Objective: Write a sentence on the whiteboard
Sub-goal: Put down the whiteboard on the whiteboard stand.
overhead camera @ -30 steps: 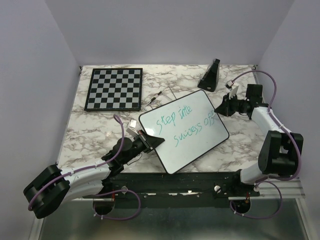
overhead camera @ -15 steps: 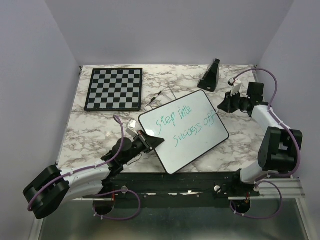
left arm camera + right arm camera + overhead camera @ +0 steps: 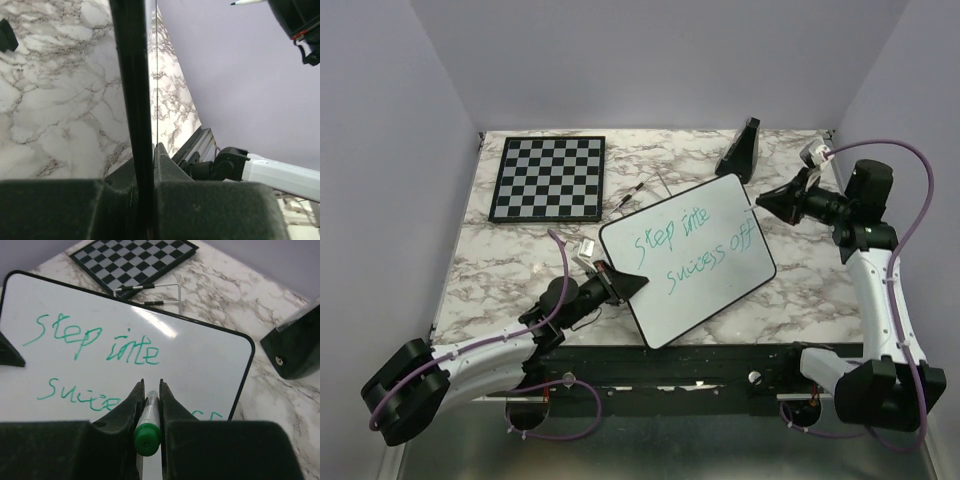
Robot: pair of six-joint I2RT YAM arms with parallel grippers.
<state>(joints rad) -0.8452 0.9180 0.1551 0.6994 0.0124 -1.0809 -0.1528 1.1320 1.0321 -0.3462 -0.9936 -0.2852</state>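
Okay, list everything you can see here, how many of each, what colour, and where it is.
whiteboard: one, white with a black rim, centre of the table
sentence: two lines, teal-green, on the whiteboard
chessboard: one, black and white, far left
wedge-shaped block: one, black, far side, right of centre
thin wire frame: one, pale with dark bits, between chessboard and whiteboard
marker: one, green cap, in the right hand
table: one, white-grey marble
left hand: one, black, shut on the whiteboard's left edge
right hand: one, black, shut on the marker, by the whiteboard's far right corner
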